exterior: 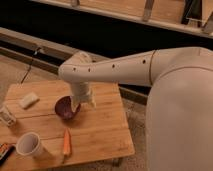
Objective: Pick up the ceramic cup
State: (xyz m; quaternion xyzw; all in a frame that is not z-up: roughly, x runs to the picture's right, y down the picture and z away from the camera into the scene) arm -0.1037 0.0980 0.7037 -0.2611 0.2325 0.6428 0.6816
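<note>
The white ceramic cup (28, 145) stands upright at the front left of the wooden table (100, 130), its dark inside showing. My gripper (82, 103) hangs from the white arm over the middle of the table, just right of a dark purple bowl (65, 108). The gripper is well behind and to the right of the cup, apart from it.
An orange carrot (66, 142) lies just right of the cup. A pale sponge (28, 100) lies at the back left. A small clear object (6, 116) sits at the left edge and a dark packet (4, 152) at the front left corner. My white arm body fills the right side.
</note>
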